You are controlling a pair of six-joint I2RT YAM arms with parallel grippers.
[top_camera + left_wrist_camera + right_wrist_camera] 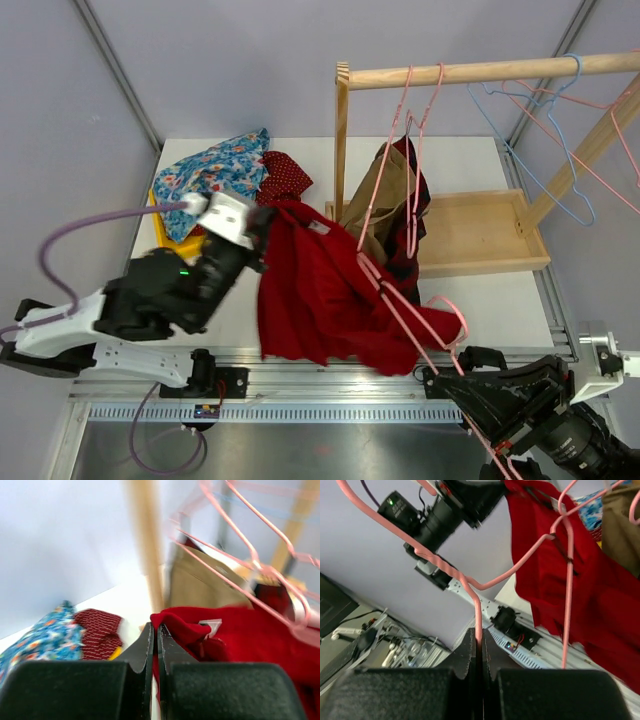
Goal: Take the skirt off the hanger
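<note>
The red skirt hangs in a bunch over the table's front middle, now off a pink wire hanger that slants down toward the lower right. My left gripper is at the skirt's upper left edge. In the left wrist view its jaws are shut on a fold of the red skirt, near a white label. My right gripper is off the table's front right corner. In the right wrist view it is shut on the hanger's pink wire, with the skirt draped beyond.
A wooden rack with a top rail stands behind, carrying a brown garment on another pink hanger and empty blue hangers. A wooden tray forms its base. A floral blue cloth and a dark red patterned cloth lie back left.
</note>
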